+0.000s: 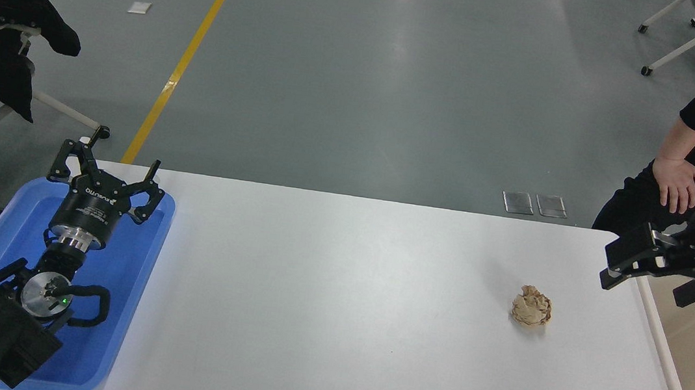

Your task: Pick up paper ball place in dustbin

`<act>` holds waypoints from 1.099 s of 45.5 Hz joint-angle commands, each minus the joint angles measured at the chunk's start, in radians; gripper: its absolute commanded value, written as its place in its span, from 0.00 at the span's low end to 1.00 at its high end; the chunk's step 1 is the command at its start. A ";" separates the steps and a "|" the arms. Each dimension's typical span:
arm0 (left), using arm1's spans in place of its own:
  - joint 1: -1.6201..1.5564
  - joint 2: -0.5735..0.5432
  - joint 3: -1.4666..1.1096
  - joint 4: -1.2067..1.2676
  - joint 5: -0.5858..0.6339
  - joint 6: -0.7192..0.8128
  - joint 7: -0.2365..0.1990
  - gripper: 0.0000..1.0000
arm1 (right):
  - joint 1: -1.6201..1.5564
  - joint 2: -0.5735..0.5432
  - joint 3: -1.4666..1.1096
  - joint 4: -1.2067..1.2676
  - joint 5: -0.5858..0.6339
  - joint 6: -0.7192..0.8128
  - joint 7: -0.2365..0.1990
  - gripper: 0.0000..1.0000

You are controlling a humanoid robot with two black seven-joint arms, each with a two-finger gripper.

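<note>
Right gripper (615,265): mine, entering from the right edge, hanging over the bench's far right corner and reaching toward the left. Both blocky black finger ends show, standing apart, so it is spread wide. It holds nothing that I can see.

Paper ball (532,305): crumpled tan-brown wad, resting on the bench surface toward the right side, nearer the camera than my right gripper and to its left, apart from it and untouched.

Dustbin (668,369): cream bin with a thick white rim, standing just beside the bench's right edge, below my right arm; pale inside visible, only partly in frame.

Bench (340,312): white top, carrying the ball and a tray.

Left gripper (109,164): mine, parked at the lower left over the tray's far end, fingers spread wide, holding nothing.

Blue tray (142,302): shallow plastic, at the bench's left end, beneath my left arm.

Person's hand (676,180): beyond the bench's far right corner, resting on a dark-clothed leg, well apart from the ball.

Yellow floor line (190,53): running away across the grey floor behind the bench.
</note>
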 commanded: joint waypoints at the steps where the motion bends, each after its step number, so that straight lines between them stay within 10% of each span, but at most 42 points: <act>1: 0.000 0.000 0.000 0.000 0.000 0.000 0.003 1.00 | 0.004 0.000 0.000 0.000 0.001 -0.013 0.000 1.00; 50: 0.000 0.000 0.000 0.000 0.000 0.000 0.000 1.00 | -0.021 0.009 0.002 -0.021 0.001 -0.019 0.000 1.00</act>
